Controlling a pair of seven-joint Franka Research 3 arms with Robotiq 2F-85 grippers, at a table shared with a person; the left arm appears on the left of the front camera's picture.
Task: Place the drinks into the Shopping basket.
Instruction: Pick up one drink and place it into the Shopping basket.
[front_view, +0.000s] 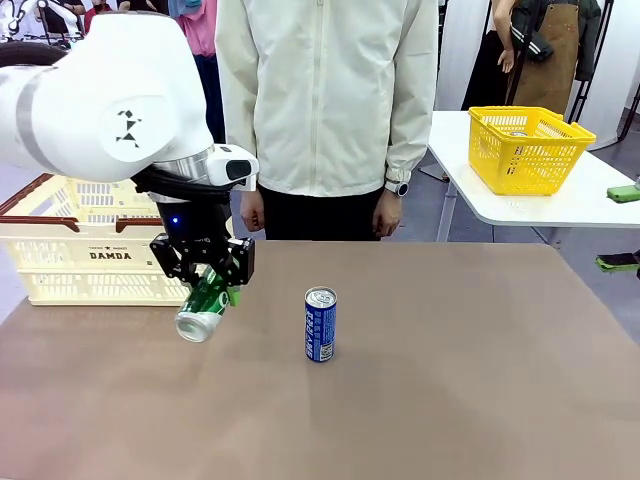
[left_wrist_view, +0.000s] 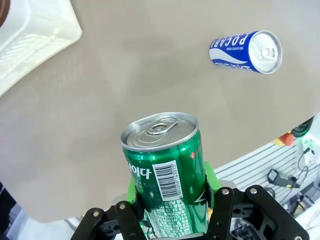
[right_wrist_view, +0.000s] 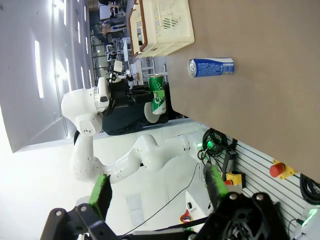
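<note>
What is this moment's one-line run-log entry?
left tool: shut on green slim metal can, tilted, off table | blue slim metal can: upright on table | cream-white slotted plastic basket: table's far left | right tool: open

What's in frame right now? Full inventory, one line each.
green can: 1, green with a silver top, tilted in the air above the table, in front of the Shopping basket
blue can: 1, blue with white lettering, upright near the table's middle
Shopping basket: 1, cream-white with a dark red-brown rim, at the table's far left
yellow basket: 1, yellow mesh, on the side table
table: 1, brown, main work surface
side table: 1, white, far right
person: 1, pale jacket, standing at the far side with arms down
left gripper: 1, black with green pads, shut on the green can
right gripper: 1, black with green pads, open, at the far right
</note>
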